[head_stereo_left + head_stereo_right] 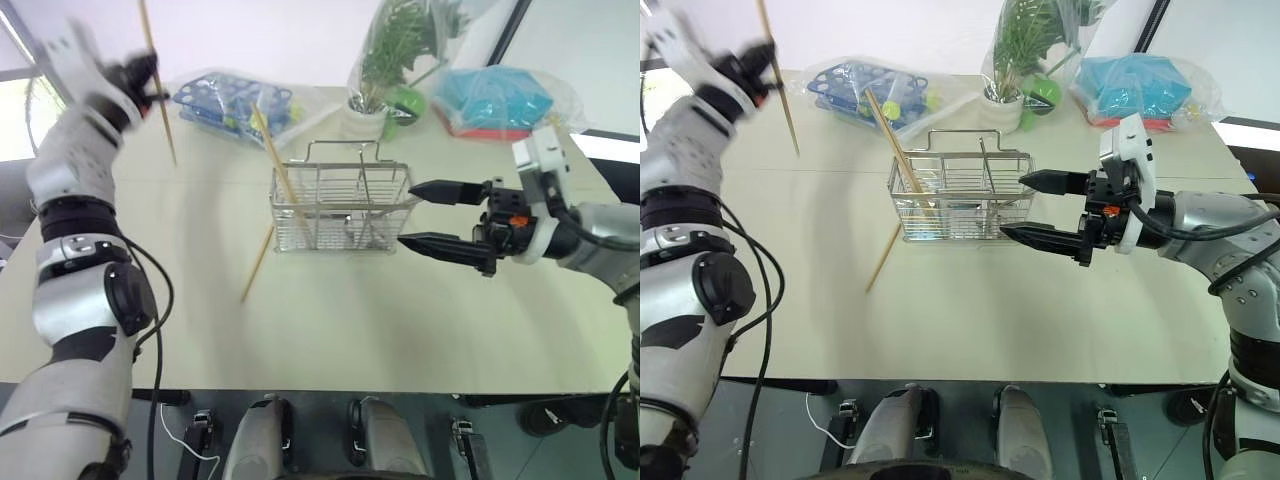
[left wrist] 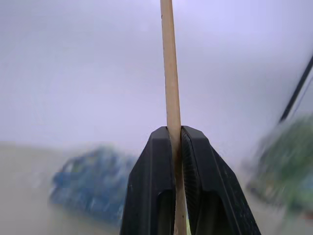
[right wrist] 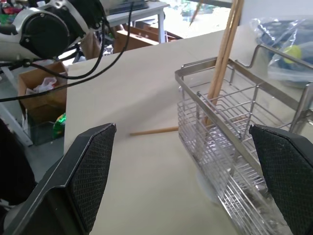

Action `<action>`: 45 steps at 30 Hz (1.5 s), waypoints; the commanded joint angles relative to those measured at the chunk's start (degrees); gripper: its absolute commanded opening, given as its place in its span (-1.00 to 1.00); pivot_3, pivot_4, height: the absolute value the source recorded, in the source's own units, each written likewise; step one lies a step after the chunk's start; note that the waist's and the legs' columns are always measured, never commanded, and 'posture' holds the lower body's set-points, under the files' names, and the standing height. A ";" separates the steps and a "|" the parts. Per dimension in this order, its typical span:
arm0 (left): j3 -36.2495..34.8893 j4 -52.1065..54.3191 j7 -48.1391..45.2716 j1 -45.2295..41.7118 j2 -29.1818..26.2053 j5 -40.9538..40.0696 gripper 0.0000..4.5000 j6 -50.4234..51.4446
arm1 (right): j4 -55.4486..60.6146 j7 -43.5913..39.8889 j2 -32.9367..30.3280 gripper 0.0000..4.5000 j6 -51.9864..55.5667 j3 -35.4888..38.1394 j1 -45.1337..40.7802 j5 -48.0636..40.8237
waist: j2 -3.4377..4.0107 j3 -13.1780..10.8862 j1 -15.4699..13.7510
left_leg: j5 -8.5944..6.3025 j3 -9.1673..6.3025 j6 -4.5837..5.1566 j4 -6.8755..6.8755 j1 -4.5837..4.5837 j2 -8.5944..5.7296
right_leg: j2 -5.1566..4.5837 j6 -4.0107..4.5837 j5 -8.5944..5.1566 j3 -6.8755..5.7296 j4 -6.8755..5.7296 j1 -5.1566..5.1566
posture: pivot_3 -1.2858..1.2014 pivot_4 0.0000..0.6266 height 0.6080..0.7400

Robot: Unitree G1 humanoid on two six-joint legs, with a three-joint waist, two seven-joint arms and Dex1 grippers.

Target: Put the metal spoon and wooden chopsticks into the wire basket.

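Quick count: four wooden chopsticks [image 1: 158,85] that I can make out, one wire basket [image 1: 343,208], one potted plant [image 1: 392,62], two plastic-wrapped bundles [image 1: 232,101].

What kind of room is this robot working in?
Probably a lab or office workspace, not a kitchen: a plain beige table holds the silver wire basket beside a plastic-wrapped potted plant, with a cardboard box and cables on the floor.

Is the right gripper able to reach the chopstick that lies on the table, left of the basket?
Probably not directly. The wire basket stands between the open right gripper and that chopstick, so the arm would need to go around or over it.
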State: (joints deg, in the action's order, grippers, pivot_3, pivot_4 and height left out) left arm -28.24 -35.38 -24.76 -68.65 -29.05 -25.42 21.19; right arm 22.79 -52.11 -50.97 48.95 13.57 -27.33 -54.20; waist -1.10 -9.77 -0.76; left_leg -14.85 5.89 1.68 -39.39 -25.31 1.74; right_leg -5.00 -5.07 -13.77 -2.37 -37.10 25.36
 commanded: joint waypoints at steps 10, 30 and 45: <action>7.38 31.09 10.62 2.59 16.34 -12.92 -0.97 12.97 | -0.34 2.09 -0.14 1.00 0.22 2.62 -1.52 -1.68 | 0.01 0.02 0.04 | -0.01 -0.06 0.01 -0.30 0.04 -0.02 | 0.05 -0.08 0.04 -0.01 -0.02 -0.21 | 0.03 -0.52 0.70; 17.87 30.89 9.40 14.42 22.92 -4.33 -0.97 3.47 | -1.30 6.35 0.02 1.00 2.08 4.48 -3.22 -5.07 | 0.02 0.03 0.00 | -0.15 -0.15 0.25 -0.39 0.05 0.06 | 0.21 -0.07 0.04 0.01 0.02 -0.30 | 0.03 -0.52 0.70; 17.48 35.39 10.78 16.13 23.01 -6.15 0.98 7.63 | -3.28 7.22 1.23 1.00 1.29 3.56 -4.29 -4.46 | 0.02 0.03 0.01 | -0.20 -0.19 0.34 -0.41 0.04 0.07 | 0.21 -0.07 0.04 0.01 0.02 -0.31 | 0.03 -0.52 0.70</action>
State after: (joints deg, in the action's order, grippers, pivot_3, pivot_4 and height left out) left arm -9.94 -3.11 -14.33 -50.82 -5.36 -30.45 28.36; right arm 19.47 -44.84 -49.85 51.27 16.17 -30.16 -58.56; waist -1.08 -9.74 -0.75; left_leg -15.05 5.70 2.01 -39.80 -25.27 1.81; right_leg -4.79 -5.14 -13.73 -2.36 -37.08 25.05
